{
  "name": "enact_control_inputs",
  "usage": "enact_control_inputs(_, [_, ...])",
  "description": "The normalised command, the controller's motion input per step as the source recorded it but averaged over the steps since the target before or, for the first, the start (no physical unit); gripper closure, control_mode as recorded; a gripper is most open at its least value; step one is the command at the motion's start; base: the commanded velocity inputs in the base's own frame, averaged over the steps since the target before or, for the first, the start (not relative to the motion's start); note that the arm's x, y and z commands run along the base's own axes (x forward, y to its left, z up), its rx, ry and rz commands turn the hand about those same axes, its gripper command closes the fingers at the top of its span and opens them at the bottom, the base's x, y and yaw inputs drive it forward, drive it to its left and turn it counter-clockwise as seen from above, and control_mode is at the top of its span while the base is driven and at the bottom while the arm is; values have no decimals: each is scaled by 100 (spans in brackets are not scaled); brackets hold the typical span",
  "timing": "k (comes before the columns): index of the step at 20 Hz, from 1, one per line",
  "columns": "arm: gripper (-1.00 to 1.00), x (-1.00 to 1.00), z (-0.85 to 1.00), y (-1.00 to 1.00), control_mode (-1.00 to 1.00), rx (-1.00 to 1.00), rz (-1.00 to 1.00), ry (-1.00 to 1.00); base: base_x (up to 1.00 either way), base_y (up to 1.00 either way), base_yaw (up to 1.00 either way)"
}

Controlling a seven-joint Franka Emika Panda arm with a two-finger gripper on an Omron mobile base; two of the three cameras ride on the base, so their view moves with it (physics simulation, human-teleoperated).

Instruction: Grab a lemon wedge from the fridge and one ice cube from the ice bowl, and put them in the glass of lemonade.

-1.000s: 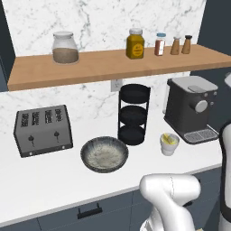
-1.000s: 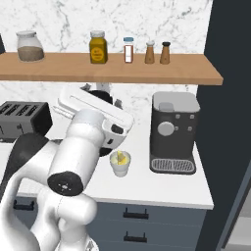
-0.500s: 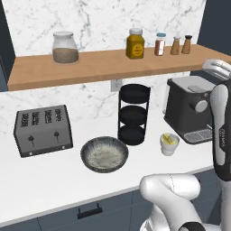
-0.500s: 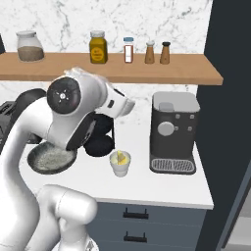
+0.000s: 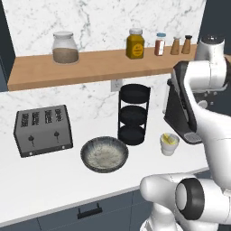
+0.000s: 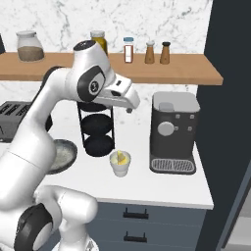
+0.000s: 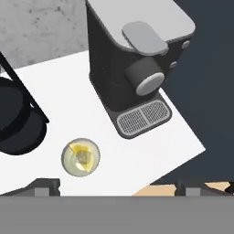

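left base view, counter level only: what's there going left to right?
toaster → ice bowl → black tiered rack → glass of lemonade, a lemon wedge already inside → coffee machine, partly behind the arm

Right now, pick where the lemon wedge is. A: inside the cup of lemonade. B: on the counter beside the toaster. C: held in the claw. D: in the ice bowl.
A: the lemon wedge lies inside the cup, which stands on the counter between the black rack and the coffee machine.
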Motion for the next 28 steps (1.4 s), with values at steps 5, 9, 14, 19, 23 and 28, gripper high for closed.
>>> enact_control_inputs(5, [-100, 0, -27, -4, -100, -1, 0, 11, 0, 0, 0])
enact_control_inputs(9, [-100, 2, -97, -9, -100, -5, 0, 21, 0, 0, 0])
enact_control_inputs(14, [-100, 22, -100, 0, -100, -2, 0, 1, 0, 0, 0])
enact_control_inputs(19, [-100, 41, -96, 6, -100, 0, 0, 0, 0, 0, 0])
enact_control_inputs(23, [-100, 40, -100, 8, -100, 0, 1, 0, 0, 0, 0])
enact_control_inputs(28, [-100, 30, -88, 0, -100, 0, 2, 0, 0, 0, 0])
